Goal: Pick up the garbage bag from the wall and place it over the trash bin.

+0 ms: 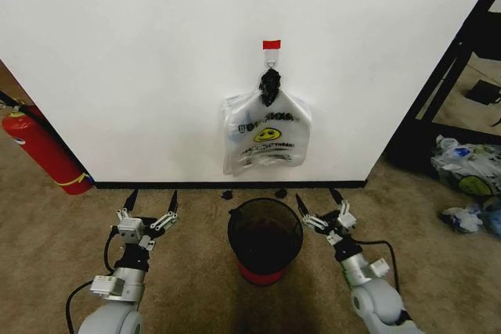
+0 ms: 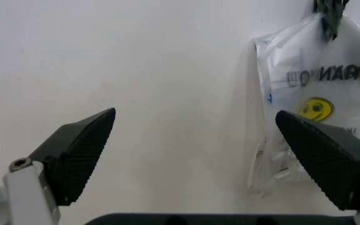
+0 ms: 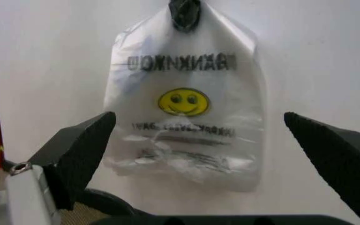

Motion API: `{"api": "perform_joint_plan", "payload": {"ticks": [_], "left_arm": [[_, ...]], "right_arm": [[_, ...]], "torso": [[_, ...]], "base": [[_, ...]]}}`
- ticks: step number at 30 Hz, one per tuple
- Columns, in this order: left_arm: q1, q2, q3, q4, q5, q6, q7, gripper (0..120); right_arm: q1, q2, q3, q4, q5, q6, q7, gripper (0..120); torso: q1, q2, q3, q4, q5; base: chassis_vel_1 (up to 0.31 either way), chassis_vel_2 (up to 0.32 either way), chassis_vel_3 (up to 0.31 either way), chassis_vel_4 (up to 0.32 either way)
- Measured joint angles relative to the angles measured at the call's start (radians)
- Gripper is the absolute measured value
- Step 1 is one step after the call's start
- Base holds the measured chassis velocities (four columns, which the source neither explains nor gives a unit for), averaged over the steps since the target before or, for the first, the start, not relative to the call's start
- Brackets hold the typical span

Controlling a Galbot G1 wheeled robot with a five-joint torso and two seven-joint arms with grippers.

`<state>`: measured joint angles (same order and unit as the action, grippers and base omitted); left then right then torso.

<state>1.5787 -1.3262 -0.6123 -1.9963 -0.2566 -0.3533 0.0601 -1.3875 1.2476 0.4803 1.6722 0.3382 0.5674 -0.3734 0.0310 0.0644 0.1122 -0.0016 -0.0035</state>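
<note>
Bag (image 1: 266,138) hangs from the hook (image 1: 271,59) on the wall (image 1: 156,52), right above the bin (image 1: 265,235), handy for the drop. Left gripper (image 1: 152,200) and right gripper (image 1: 317,197) flank the bin, both spread wide, empty, aimed at the wall, ready to reach.

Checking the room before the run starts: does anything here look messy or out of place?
Yes. Clear sacks of rubbish lie loose on the carpet at the right, and small dark bits sit by the skirting behind the bin. The bag hangs from its hook, crumpled at the bottom.
</note>
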Motion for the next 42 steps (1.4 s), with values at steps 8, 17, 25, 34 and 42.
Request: {"api": "perform_joint_plan", "payload": {"ticks": [8, 17, 25, 34, 42], "left_arm": [[-0.015, -0.004, 0.016, 0.005, -0.009, -0.002, 0.0, 100], [-0.01, -0.008, 0.014, 0.004, -0.01, -0.003, 0.001, 100], [0.005, -0.02, 0.012, -0.004, 0.017, -0.004, 0.002, 100], [0.019, -0.032, 0.003, -0.005, 0.041, -0.005, 0.002, 100], [0.024, -0.034, -0.009, 0.007, 0.044, -0.013, -0.002, 100]], "right_arm": [[-0.034, 0.021, 0.0, 0.034, -0.134, -0.03, 0.213, 100], [0.014, 0.022, -0.101, 0.06, -0.102, -0.164, 0.413, 100], [0.246, 0.01, -0.292, -0.035, 0.456, -0.237, 0.2, 100], [0.561, 0.134, -0.385, -0.232, 0.914, -0.275, 0.024, 100], [0.742, 0.235, -0.365, -0.413, 0.981, -0.303, -0.104, 100]], "torso": [[0.0, 0.0, 0.0, 0.0001, 0.0001], [0.0, 0.0, 0.0, 0.0001, 0.0001], [0.0, 0.0, 0.0, 0.0006, 0.0], [0.0, 0.0, 0.0, 0.0005, 0.0], [0.0, 0.0, 0.0, 0.0004, -0.0002]], "base": [[0.0, 0.0, 0.0, 0.0], [0.0, 0.0, 0.0, 0.0], [0.0, 0.0, 0.0, 0.0], [0.0, 0.0, 0.0, 0.0], [0.0, 0.0, 0.0, 0.0]]}}
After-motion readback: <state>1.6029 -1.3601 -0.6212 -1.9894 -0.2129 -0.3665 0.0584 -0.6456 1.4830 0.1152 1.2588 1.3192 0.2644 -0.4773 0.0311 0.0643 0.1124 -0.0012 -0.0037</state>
